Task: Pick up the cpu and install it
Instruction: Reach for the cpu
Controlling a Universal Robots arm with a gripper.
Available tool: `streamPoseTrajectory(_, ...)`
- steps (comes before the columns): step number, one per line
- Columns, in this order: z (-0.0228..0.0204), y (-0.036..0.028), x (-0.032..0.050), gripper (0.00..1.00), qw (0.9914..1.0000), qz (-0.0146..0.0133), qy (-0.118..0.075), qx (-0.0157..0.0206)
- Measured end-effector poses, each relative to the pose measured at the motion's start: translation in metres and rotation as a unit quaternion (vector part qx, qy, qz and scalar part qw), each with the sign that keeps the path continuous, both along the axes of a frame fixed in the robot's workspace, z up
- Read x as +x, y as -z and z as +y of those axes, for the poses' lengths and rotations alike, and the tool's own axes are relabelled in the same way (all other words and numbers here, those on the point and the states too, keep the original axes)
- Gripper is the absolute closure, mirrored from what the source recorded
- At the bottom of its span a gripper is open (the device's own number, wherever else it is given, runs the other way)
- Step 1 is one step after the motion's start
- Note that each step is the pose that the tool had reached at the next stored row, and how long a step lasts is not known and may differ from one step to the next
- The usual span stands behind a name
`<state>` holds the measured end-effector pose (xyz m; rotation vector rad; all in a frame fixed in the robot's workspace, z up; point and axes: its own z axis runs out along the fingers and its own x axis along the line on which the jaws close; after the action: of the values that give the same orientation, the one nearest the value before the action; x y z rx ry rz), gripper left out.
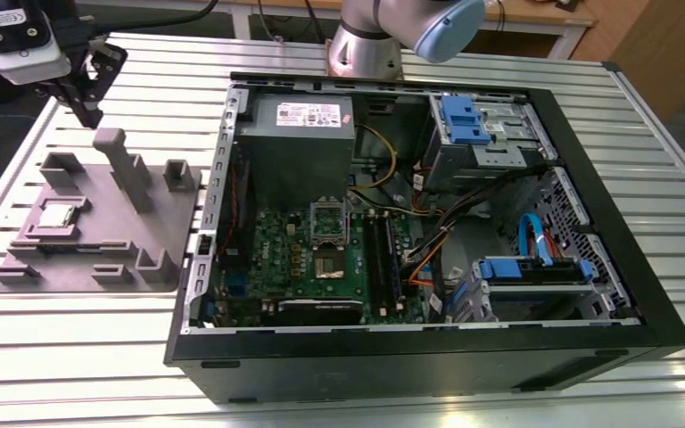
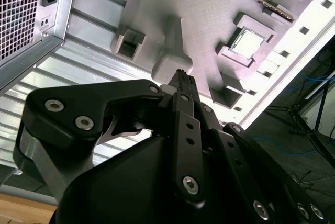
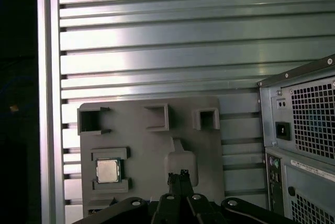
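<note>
Black gripper (image 1: 88, 114) hangs empty with its fingers pinched together, over the far end of the grey moulded fixture plate (image 1: 81, 267). The small square silvery cpu (image 1: 57, 217) lies flat in its recess there, face up, with no long axis. An upright grey post (image 1: 122, 165) rises beside it, in line with my fingertips in both wrist views. The open black computer case (image 1: 438, 352) stands on the exterior view's right.

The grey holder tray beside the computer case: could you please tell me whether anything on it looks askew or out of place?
Nothing stands out. The small square silvery cpu lies flat in its square recess on the grey moulded tray, edges parallel to the surround. The black gripper, shut and empty, hovers above the tray.
</note>
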<state>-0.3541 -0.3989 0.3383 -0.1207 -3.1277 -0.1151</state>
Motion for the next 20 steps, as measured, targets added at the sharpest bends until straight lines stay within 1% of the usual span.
streamPoseTrajectory(7,0.0000,0.0005,-0.0057,0.90,1.00000,0.0004,0.000,0.0001)
streamPoseTrajectory(20,0.0000,0.0016,-0.0196,0.90,1.00000,0.0024,0.000,0.0000)
